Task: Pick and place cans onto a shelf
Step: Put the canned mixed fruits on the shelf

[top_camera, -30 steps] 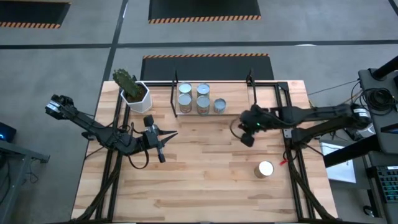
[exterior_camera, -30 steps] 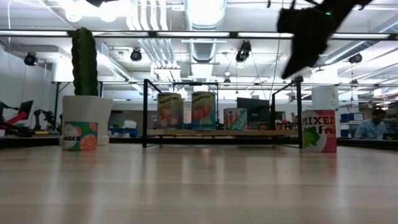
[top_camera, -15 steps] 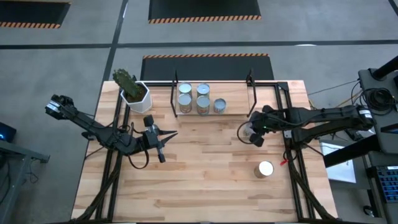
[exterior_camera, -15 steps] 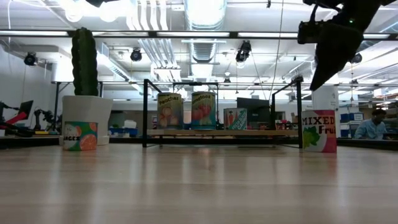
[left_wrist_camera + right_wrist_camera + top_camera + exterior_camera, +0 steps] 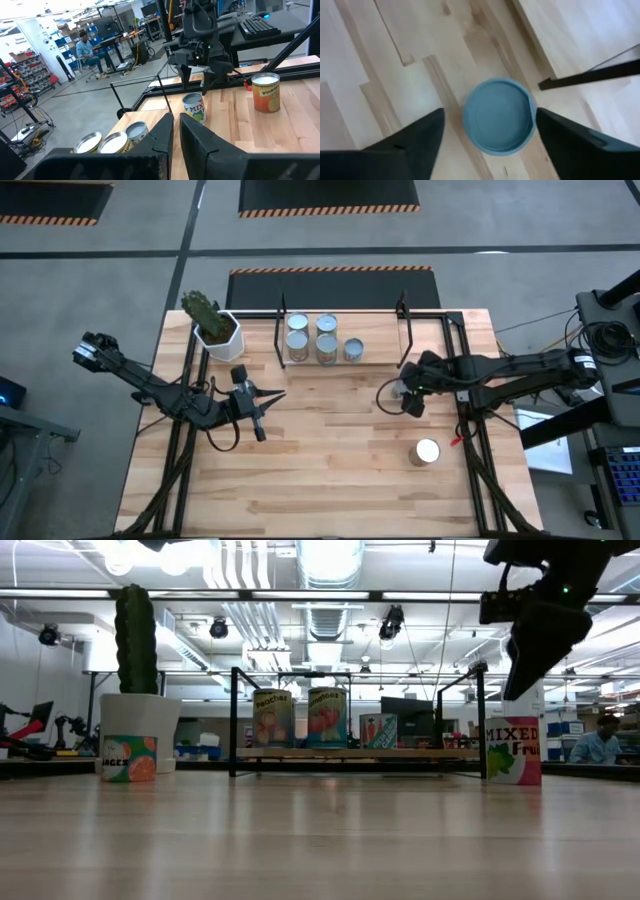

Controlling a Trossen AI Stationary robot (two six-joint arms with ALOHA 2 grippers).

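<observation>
My right gripper (image 5: 409,393) hangs open above a "Mixed Fruit" can (image 5: 513,751) that stands upright on its base on the table, right of the shelf (image 5: 380,335). In the right wrist view the can's round top (image 5: 499,121) shows between the two spread fingers, which do not touch it. Several cans (image 5: 327,348) stand on the shelf. A pineapple can (image 5: 427,452) stands nearer the front right. My left gripper (image 5: 260,408) waits shut over the table's left half.
A white pot with a cactus (image 5: 215,330) stands at the far left, with an orange-labelled can (image 5: 128,758) in front of it. Black uprights (image 5: 481,720) close the shelf's ends. Bare wood (image 5: 330,460) fills the table's near half.
My right gripper has gone toward the table's right edge and a little down, coming over the Mixed Fruit can. It has tipped to point down and has opened. The cans have not moved.
</observation>
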